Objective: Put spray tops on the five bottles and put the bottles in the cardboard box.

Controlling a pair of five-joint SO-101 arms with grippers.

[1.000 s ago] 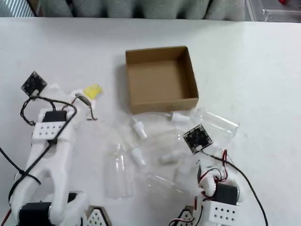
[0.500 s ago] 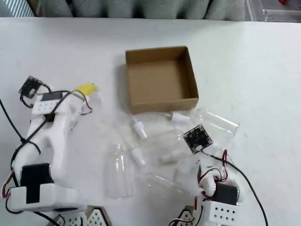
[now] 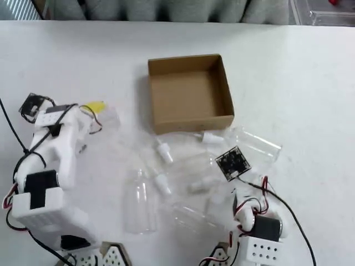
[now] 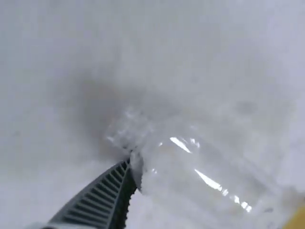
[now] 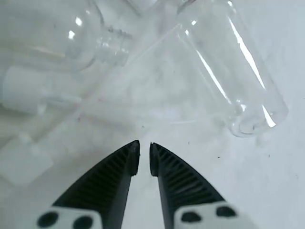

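At the left of the white tabletop, the left gripper is clamped around a clear bottle, whose threaded neck is showing. A second bottle lies on its side towards the middle, with loose spray tops scattered just beside it. The open-topped cardboard box stands behind them. On the right, the right gripper hovers all but closed, gripping nothing, near a third bottle lying flat.
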